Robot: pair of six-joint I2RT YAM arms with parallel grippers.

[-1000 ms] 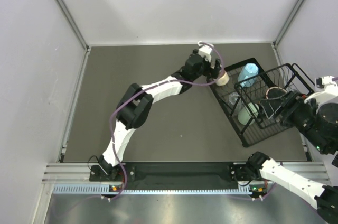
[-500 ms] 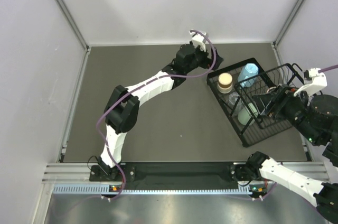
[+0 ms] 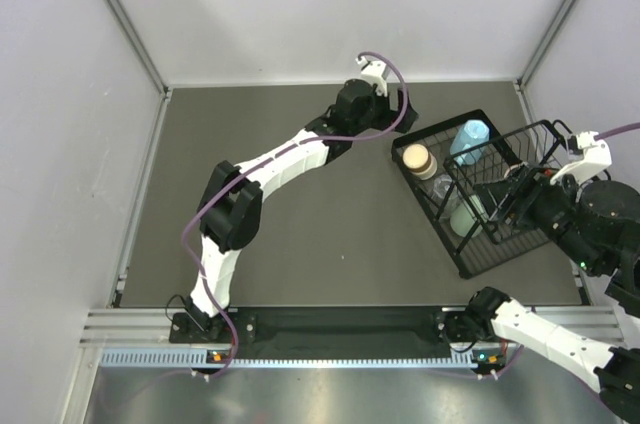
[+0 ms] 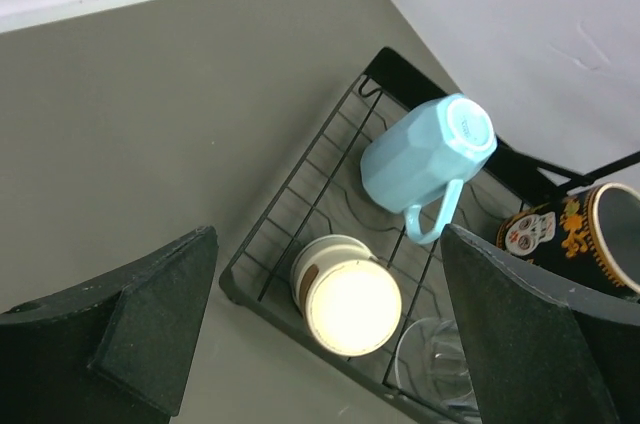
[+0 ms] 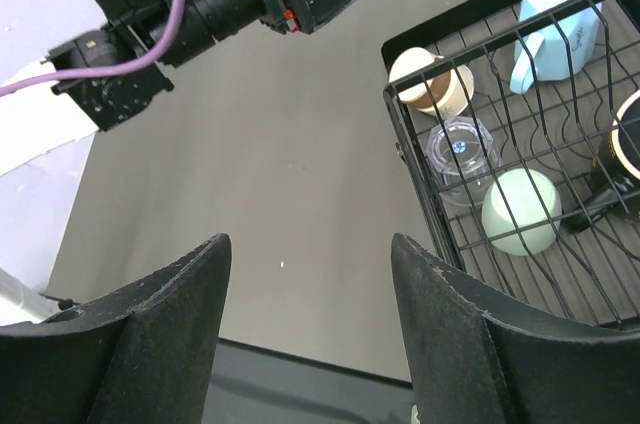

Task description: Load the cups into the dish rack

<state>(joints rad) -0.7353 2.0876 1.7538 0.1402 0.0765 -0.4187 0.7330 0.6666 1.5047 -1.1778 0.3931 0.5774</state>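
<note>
Dish rack (image 4: 398, 72) holds light blue mug (image 4: 425, 159), cream cup (image 4: 348, 299), clear glass (image 4: 435, 364), mint tumbler (image 5: 520, 210) and dark mug (image 4: 590, 239). Left pincer (image 4: 325, 239) and right pincer (image 5: 310, 244) stand apart, empty.

Dark grey table (image 3: 290, 234), flat and matte, and sitting right on it, over on the right side, there's the black wire rack (image 3: 428, 210), turned at an angle to the table's edges.
</note>
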